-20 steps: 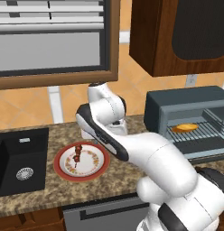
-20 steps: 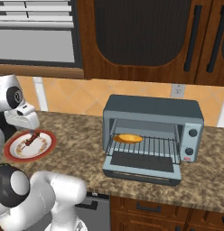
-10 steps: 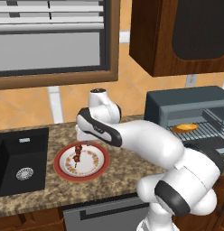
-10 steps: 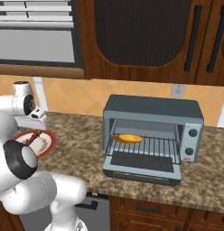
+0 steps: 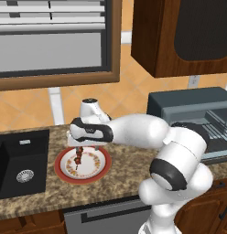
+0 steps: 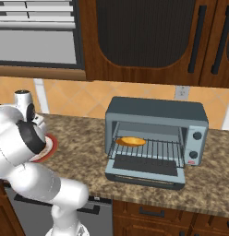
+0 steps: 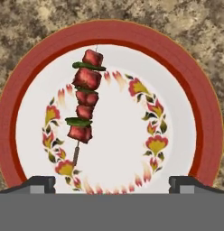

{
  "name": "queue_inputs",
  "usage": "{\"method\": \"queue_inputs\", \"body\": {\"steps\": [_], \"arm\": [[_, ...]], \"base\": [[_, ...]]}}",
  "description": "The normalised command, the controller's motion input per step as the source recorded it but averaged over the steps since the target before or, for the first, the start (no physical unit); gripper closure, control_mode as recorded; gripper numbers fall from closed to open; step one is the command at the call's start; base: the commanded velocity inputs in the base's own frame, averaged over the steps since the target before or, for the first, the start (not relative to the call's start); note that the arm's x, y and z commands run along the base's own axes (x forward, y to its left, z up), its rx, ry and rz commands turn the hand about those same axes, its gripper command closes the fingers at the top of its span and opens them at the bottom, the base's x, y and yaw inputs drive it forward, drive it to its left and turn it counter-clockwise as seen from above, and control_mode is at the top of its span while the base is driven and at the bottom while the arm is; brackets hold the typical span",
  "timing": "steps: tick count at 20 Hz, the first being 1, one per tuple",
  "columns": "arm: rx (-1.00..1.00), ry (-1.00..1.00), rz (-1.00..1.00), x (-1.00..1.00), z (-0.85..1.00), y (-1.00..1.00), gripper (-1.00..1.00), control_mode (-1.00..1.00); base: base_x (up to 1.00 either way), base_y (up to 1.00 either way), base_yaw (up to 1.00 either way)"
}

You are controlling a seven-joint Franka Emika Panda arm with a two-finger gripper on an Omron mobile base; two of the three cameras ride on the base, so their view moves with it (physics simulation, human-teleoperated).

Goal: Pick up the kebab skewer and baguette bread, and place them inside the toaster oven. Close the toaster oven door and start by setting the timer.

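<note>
Kebab skewer (image 7: 84, 106) lies on a round plate (image 7: 195, 99) directly beneath the robot's gripper (image 7: 112, 182), whose two dark fingertips (image 7: 40, 182) stand wide apart, empty and touching nothing, straddling the plate's near rim in the hand view. The thin stick is strung with glossy dark red chunks separated by slivers of green, and it rests left of the plate's centre, its bare wooden end pointing toward the fingers. The plate is glazed white with a broad red border and a painted ring of red and yellow floral motifs. It sits on a speckled brown granite counter (image 7: 37, 18).

From the left base view, the white arm (image 5: 133, 132) bends low over the plate (image 5: 94, 171), with the skewer (image 5: 78, 160) visible just under the hand; a black sink (image 5: 19, 160) is set into the counter beside it.

Well apart to the right, the boxy blue-grey toaster oven (image 6: 155, 110) stands with its door (image 6: 146, 170) folded down flat. The baguette bread (image 6: 130, 141), a smooth golden-orange oblong loaf, lies on the wire rack (image 6: 158, 150) inside, toward the left. Dark brown wood cabinets (image 6: 148, 41) hang above.
</note>
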Motion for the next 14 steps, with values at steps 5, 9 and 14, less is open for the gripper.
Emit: {"method": "queue_inputs", "body": {"steps": [5,9,14], "arm": [[0.0,0.0,-0.08,0.13,-0.23,0.21,-1.0,-1.0],[0.0,0.0,-0.04,0.16,-0.32,0.12,-1.0,-1.0],[0.0,0.0,-0.05,0.2,-0.41,0.17,-1.0,-1.0]], "base": [[0.0,0.0,0.0],[0.0,0.0,0.0],[0.0,0.0,0.0]]}}
